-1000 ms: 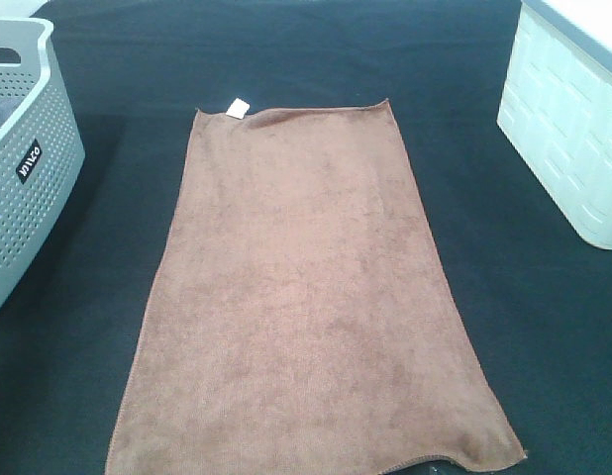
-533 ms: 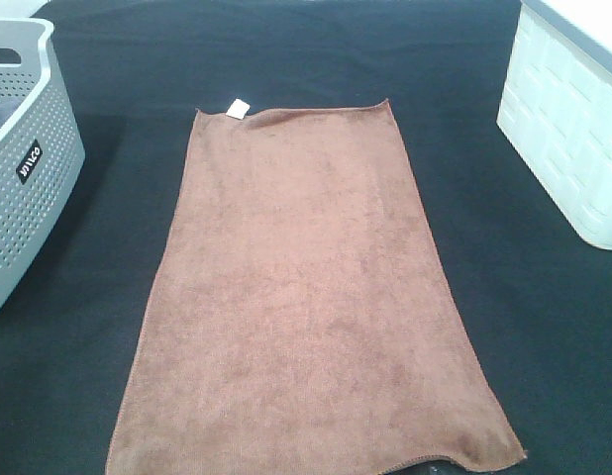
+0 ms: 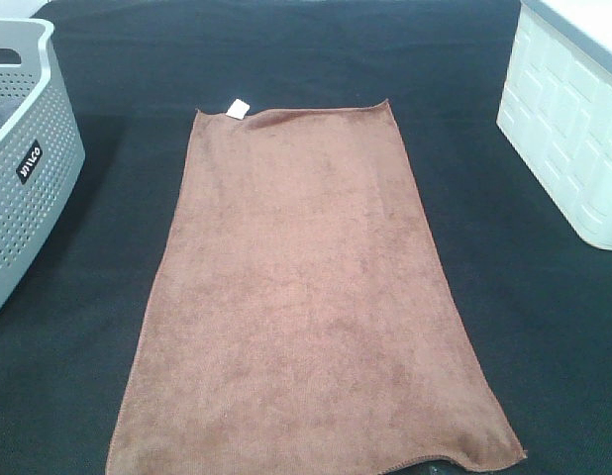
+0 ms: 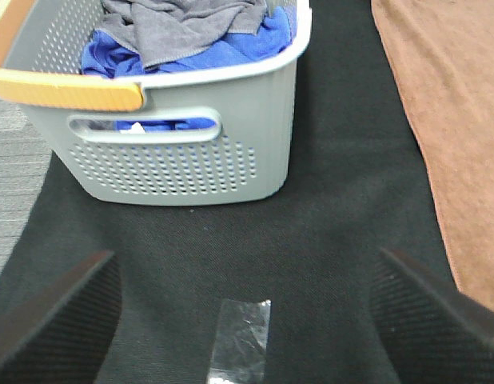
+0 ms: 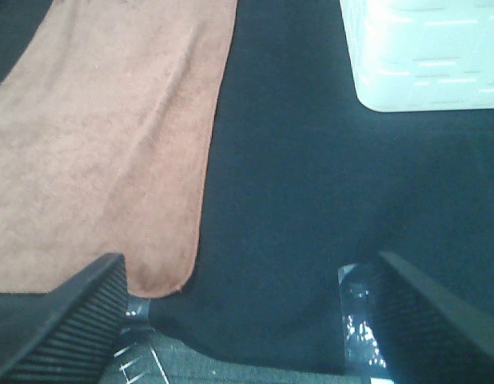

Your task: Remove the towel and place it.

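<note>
The brown towel (image 3: 306, 297) lies flat and spread out on the black table cloth, its small white tag (image 3: 237, 107) at the far left corner. Its edge also shows in the left wrist view (image 4: 439, 120) and the right wrist view (image 5: 103, 136). My left gripper (image 4: 247, 320) is open and empty over bare black cloth, between the grey basket (image 4: 183, 152) and the towel. My right gripper (image 5: 247, 320) is open and empty near the towel's near right corner (image 5: 163, 280). Neither gripper shows in the exterior high view.
The grey perforated basket (image 3: 29, 178) at the left holds grey and blue cloths (image 4: 191, 32). A white basket (image 3: 568, 129) stands at the right, also in the right wrist view (image 5: 423, 56). Clear tape patches (image 4: 241, 340) lie on the table cloth.
</note>
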Controlling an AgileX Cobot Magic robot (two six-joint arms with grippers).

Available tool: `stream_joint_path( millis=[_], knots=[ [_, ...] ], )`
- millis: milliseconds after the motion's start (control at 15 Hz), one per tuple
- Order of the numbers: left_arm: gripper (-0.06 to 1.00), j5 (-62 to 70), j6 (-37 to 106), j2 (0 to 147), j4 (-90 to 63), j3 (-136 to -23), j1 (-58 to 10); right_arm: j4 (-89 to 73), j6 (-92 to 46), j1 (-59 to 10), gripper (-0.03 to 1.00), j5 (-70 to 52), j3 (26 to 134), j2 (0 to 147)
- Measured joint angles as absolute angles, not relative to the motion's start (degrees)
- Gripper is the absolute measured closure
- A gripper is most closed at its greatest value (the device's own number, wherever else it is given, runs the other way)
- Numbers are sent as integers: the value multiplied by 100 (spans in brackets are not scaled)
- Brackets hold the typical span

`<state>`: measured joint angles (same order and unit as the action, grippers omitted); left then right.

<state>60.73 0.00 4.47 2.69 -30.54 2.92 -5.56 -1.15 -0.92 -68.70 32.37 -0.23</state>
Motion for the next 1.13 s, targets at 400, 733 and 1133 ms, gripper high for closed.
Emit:
stream_joint_path(
  millis=[400,733,1133],
  knots=[
    [15,6016,34,-29,0,-2853,292,-539,-384,-92,21,-6085,2871,-29],
    [15,6016,34,-29,-52,-2853,292,-539,-384,-92,21,-6085,2871,-29],
    [15,6016,34,-29,-52,-2853,292,-539,-384,-92,22,-6085,2871,-29]
  ],
)
